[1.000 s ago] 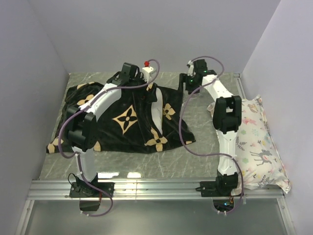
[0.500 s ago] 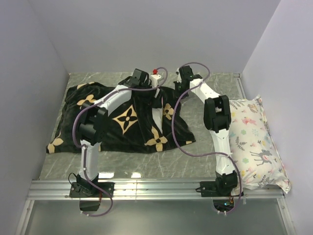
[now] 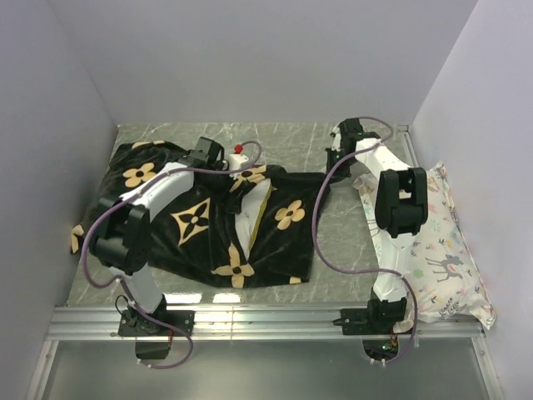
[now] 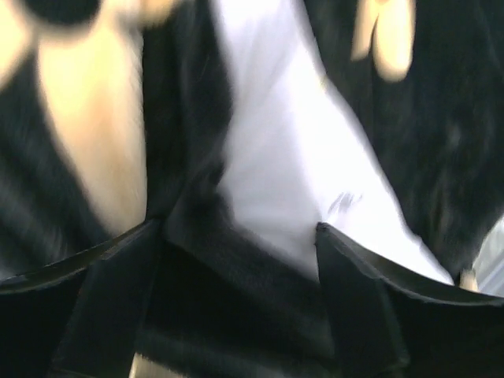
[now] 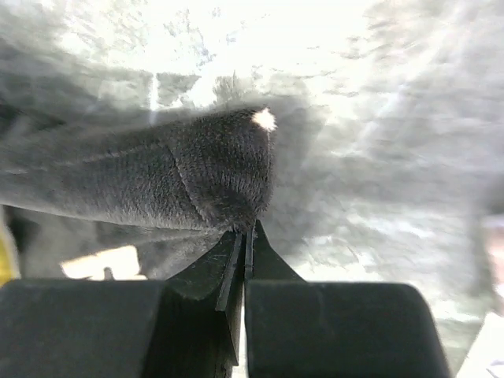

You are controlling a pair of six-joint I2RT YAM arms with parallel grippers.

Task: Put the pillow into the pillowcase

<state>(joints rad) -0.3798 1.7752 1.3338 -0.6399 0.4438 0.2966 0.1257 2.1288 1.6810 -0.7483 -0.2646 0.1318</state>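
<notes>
The black pillowcase (image 3: 196,221) with tan flowers lies spread over the left and middle of the table. Through its open slit the white pillow (image 3: 252,218) shows with a yellow edge. My left gripper (image 3: 226,167) sits over the middle of the case, at the slit. In the left wrist view it (image 4: 240,268) stands open, black plush lying between the wide fingers (image 4: 118,276) and the pillow (image 4: 283,157) just beyond. My right gripper (image 3: 336,157) is at the right corner of the case. Its tips (image 5: 246,232) are shut on a plush corner of the pillowcase (image 5: 157,173), which is stretched toward it.
A deer-print pillow (image 3: 433,242) lies along the right wall beside the right arm. Grey walls close in the marble table (image 3: 341,250) on three sides. A metal rail (image 3: 266,321) runs along the near edge.
My right gripper closed on the pillowcase corner and pulled it right, stretching the far edge. The left arm swung left and the case shifted, showing the pillow through its slit.
</notes>
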